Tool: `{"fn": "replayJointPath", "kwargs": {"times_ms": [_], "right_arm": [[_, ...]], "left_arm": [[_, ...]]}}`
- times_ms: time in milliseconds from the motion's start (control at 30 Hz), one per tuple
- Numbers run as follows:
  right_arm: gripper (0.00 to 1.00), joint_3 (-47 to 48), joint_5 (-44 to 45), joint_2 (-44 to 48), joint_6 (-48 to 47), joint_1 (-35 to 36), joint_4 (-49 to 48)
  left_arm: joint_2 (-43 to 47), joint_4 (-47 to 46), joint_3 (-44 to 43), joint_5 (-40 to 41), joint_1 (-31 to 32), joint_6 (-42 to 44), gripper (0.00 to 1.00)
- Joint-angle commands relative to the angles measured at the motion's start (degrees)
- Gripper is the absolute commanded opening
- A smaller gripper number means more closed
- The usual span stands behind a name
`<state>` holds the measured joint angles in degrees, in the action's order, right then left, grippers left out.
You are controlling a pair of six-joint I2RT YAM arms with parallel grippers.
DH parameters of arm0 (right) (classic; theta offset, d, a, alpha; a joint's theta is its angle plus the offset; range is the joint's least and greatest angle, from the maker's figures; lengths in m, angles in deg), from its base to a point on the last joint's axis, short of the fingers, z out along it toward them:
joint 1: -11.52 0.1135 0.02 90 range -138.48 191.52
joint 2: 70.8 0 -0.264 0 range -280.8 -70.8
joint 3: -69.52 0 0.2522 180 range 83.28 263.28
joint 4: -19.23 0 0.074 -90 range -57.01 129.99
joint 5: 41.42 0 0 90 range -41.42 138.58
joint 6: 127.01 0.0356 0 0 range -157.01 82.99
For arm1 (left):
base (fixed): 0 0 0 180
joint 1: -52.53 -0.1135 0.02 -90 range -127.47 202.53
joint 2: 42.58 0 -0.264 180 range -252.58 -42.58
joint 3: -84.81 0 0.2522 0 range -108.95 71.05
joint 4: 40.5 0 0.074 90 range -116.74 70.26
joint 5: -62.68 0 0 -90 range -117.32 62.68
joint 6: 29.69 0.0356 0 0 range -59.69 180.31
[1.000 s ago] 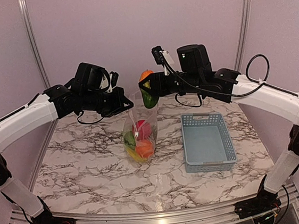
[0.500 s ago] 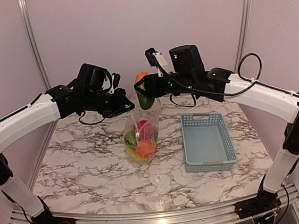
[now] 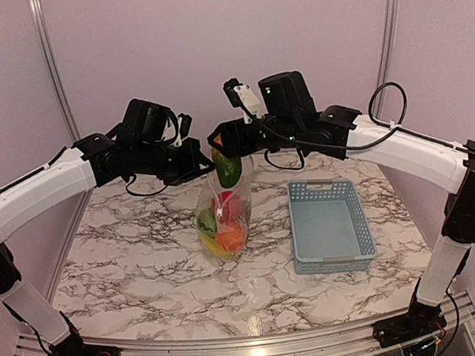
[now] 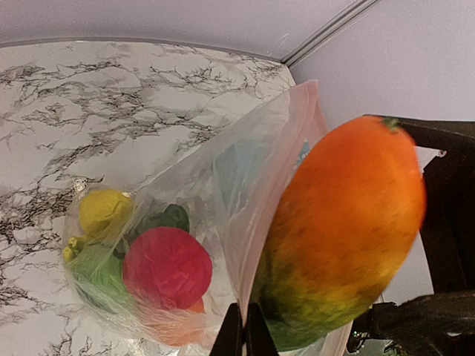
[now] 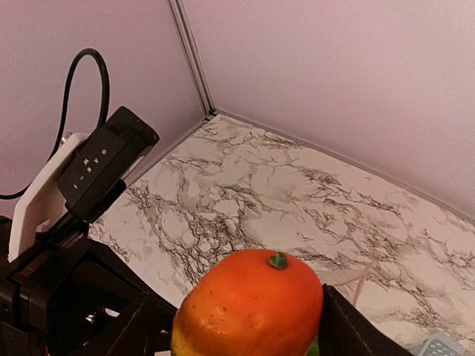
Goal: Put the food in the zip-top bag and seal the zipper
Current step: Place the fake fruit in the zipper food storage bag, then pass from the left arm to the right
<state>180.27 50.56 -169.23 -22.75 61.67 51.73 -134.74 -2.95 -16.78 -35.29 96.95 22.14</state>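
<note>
Hanging in the mouth of the clear crinkly zip-top bag (image 3: 238,197), held up over the marble table (image 3: 145,264)'s middle by the left gripper (image 4: 242,335) clamped on its rim, the green-orange toy mango (image 4: 341,230) is flanked by the right gripper (image 3: 221,146), whose hold cannot be told; other toy food (image 4: 167,267) is bagged, and sealing is left.

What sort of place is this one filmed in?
Probably a robot lab cell, not a kitchen: a marble-pattern table enclosed by plain lilac walls on aluminium posts, a left arm and right arm bolted at its near edge, and only plastic toy food in the zip-top bag.
</note>
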Motion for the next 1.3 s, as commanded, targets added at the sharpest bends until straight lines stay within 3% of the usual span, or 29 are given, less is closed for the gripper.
{"fn": "replayJointPath", "kwargs": {"times_ms": [0,200,533,900,1267], "right_arm": [[0.73,4.53,-2.23,-0.33,0.64,0.56,2.61],[0.74,5.51,-4.93,2.63,-1.46,0.32,6.01],[0.59,5.05,-15.12,5.18,-16.11,0.50,18.23],[0.48,3.57,-13.86,6.20,-21.64,0.55,26.88],[0.49,4.22,-14.17,6.26,-29.65,0.56,31.08]], "left_arm": [[-1.18,-0.32,-2.43,-0.56,-0.56,0.98,0.00],[-0.91,-0.32,-2.17,-0.32,-0.79,1.15,0.00],[-0.56,0.58,-2.49,-1.79,-1.07,3.60,0.00],[0.20,1.17,-3.04,-3.75,-1.09,7.60,0.00],[0.58,1.72,-3.89,-2.82,-1.09,9.90,0.00]]}}
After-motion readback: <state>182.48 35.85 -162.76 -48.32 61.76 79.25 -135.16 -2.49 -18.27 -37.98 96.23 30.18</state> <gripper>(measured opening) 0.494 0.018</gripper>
